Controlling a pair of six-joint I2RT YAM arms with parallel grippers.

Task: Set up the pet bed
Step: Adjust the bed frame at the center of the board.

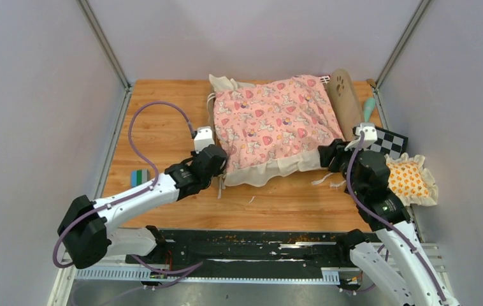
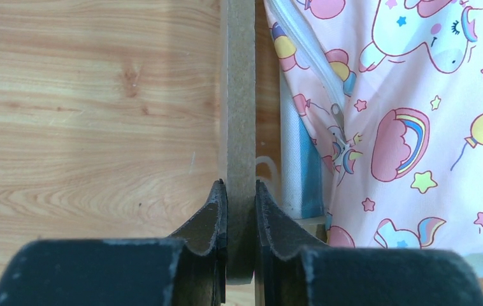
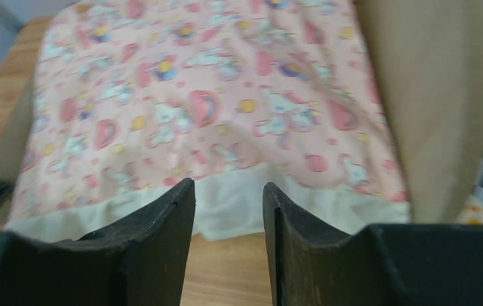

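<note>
**Top view:** one pet bed (image 1: pixel 252 137) at rear centre of table (image 1: pixel 162 127), long axis left–right, headboard (image 1: pixel 344 95) at right end. One quilt (image 1: pixel 283 115) spread over it. One pillow (image 1: pixel 410 180) lies apart on right, nearer right arm. Left jaws at foot end, right jaws at near right corner.

**Left wrist view:** left jaws pinching foot board (image 2: pixel 237 127) edge-on. One striped mattress (image 2: pixel 302 172) just beyond, under quilt.

**Right wrist view:** right jaws spread, empty. Quilt ruffle (image 3: pixel 239 213) lies just ahead.
</note>
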